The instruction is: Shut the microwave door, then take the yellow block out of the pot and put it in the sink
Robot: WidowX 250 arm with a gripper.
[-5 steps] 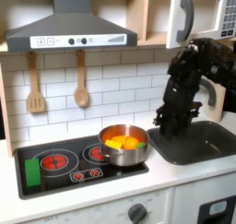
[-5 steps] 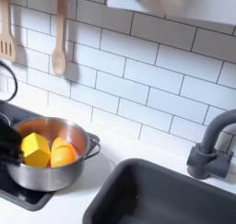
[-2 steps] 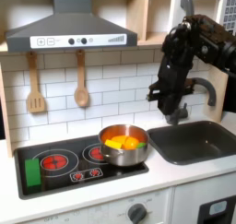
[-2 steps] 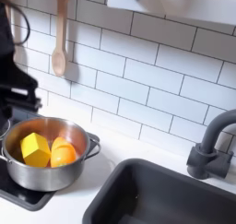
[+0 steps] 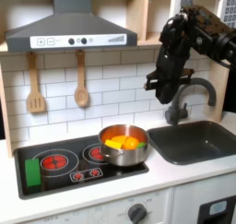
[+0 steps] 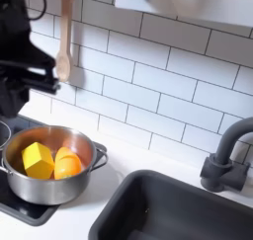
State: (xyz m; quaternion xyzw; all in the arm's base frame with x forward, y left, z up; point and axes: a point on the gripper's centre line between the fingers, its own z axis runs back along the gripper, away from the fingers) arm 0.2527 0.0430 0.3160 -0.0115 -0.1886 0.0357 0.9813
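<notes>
The silver pot [image 6: 47, 183] stands on the stove [image 5: 64, 161] with the yellow block [image 6: 38, 160] inside it beside an orange piece [image 6: 68, 166]. In the first exterior view the pot [image 5: 123, 145] sits left of the dark grey sink [image 5: 205, 140]. My gripper [image 5: 159, 86] hangs in the air above and to the right of the pot, over the gap between pot and sink. It is nearly closed and holds nothing. In the second exterior view the gripper [image 6: 42, 76] is above the pot's left side. The microwave door [image 5: 187, 3] is at the top right, mostly hidden behind my arm.
A curved dark faucet [image 6: 225, 157] rises behind the sink [image 6: 178, 212]. A wooden spatula [image 5: 35, 85] and a wooden spoon [image 5: 81, 82] hang on the tiled wall under the range hood [image 5: 69, 29]. A green item [image 5: 33, 174] lies at the stove's left edge.
My arm has lifted up out of the sink area and swung left toward the pot. Pot, yellow block and orange piece have not moved.
</notes>
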